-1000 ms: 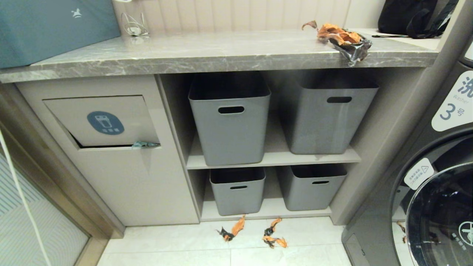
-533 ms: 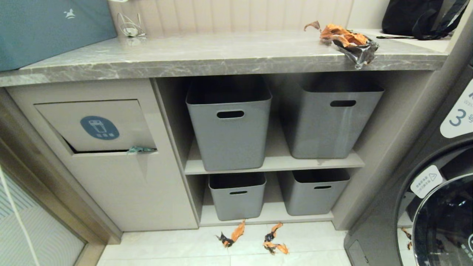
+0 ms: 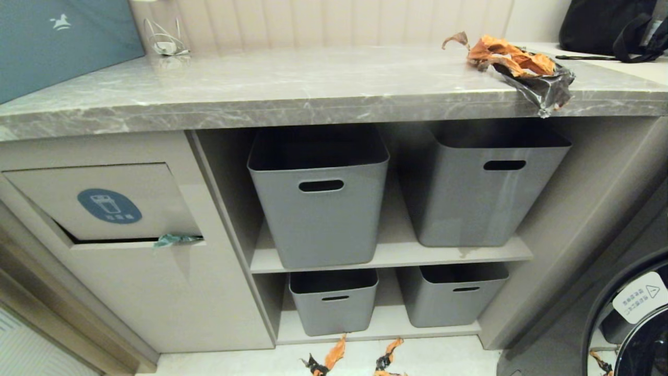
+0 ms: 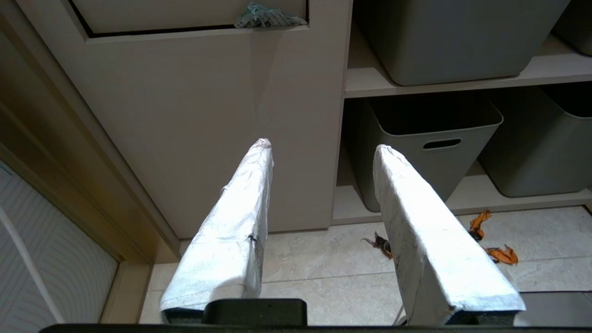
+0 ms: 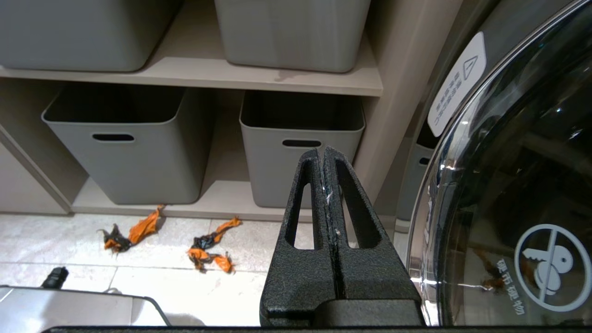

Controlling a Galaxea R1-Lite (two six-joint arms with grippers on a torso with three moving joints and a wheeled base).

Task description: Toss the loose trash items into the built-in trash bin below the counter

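Right end effector [image 5: 323, 152], its black fingers pressed together on nothing, hangs low before the lower grey tubs [image 5: 296, 157] beside the washer door [image 5: 508, 185], with the orange-and-black shreds [image 5: 134, 230] on the floor tiles below it. Left end effector [image 4: 322, 147], white-wrapped fingers spread and empty, hangs before the beige cabinet under the built-in trash bin [image 3: 104, 203], where a teal scrap [image 4: 266, 17] sticks out of the flap's gap. Well above both, the crumpled orange trash [image 3: 516, 65] lies at the table [image 3: 261, 89] front edge, its dark wrapper overhanging.

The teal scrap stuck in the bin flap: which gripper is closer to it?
Left. The left gripper hangs low before the bin cabinet, with the teal scrap above it. The right gripper is off by the washer.
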